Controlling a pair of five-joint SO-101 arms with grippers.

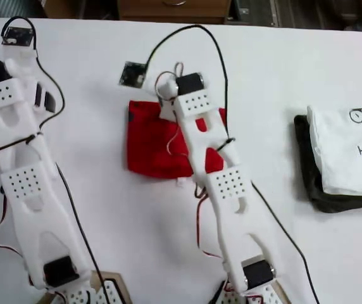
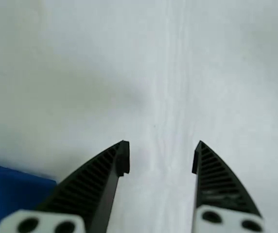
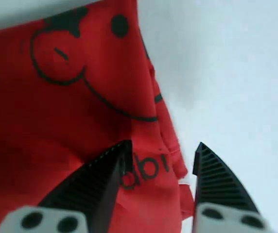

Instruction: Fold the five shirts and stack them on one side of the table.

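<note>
Right wrist view: open and empty, the right gripper (image 3: 162, 145) is set astride the edge of the red cloth shirt (image 3: 71, 121); all layers should be pinched.

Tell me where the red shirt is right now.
In the high view the red shirt lies mid-table beneath the right arm, with the right pincer open over its edge.
</note>
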